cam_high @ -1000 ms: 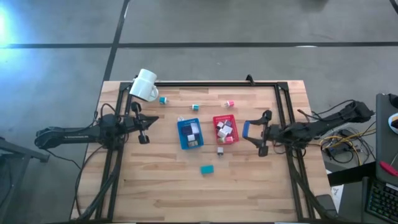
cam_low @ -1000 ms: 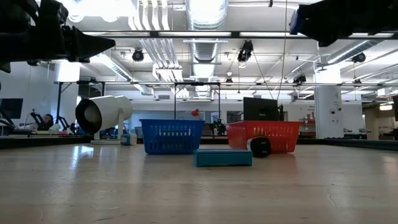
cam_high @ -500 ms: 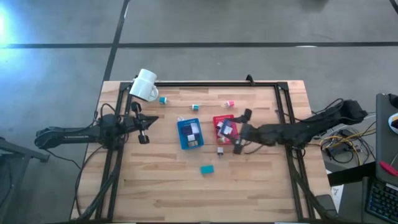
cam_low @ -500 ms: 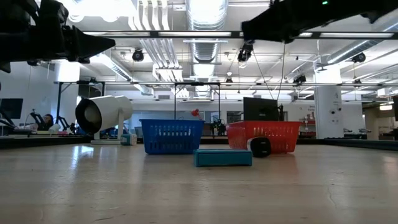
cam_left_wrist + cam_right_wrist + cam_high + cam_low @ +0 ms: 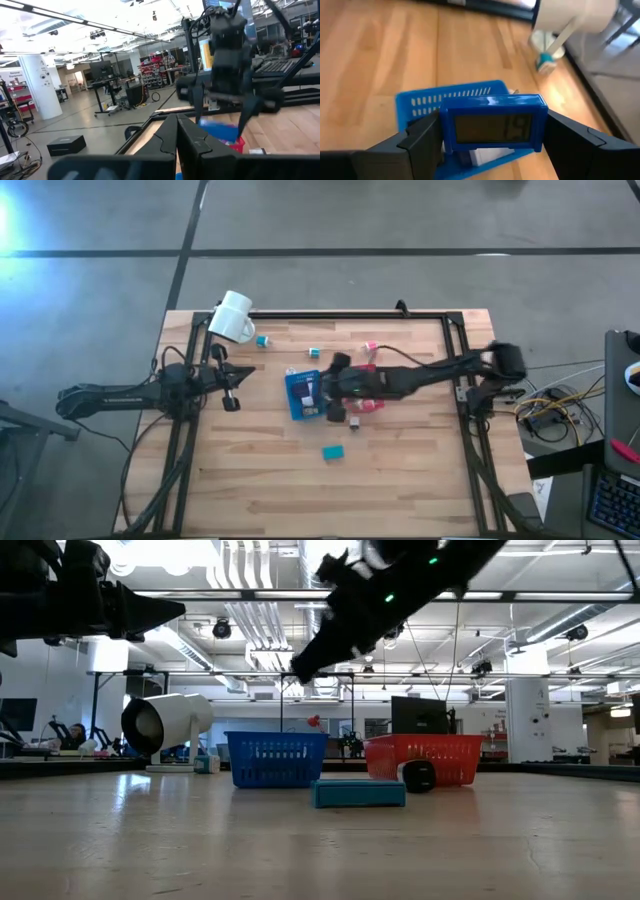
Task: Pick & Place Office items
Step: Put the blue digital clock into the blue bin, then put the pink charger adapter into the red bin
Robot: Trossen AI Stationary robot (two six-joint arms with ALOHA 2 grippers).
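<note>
Blue clock between right tool fingers

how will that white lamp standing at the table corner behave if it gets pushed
The white lamp stands on a flat base, so it would probably slide or tip. Its round base might keep it from rolling. It looks rigid and possibly breakable, and it sits near the wooden table's edge.

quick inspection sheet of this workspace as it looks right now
surface: wooden table, black frame rails.
job's things: small blocks scattered, teal block near front; more in blue tray and red tray.
clutter: white lamp standing on its base.
grippers: right gripper clamps a blue clock above the blue tray; left gripper shut, parked at left.
cables: bundle off the table's right edge.
surroundings: open workshop, ceiling lights.
</note>
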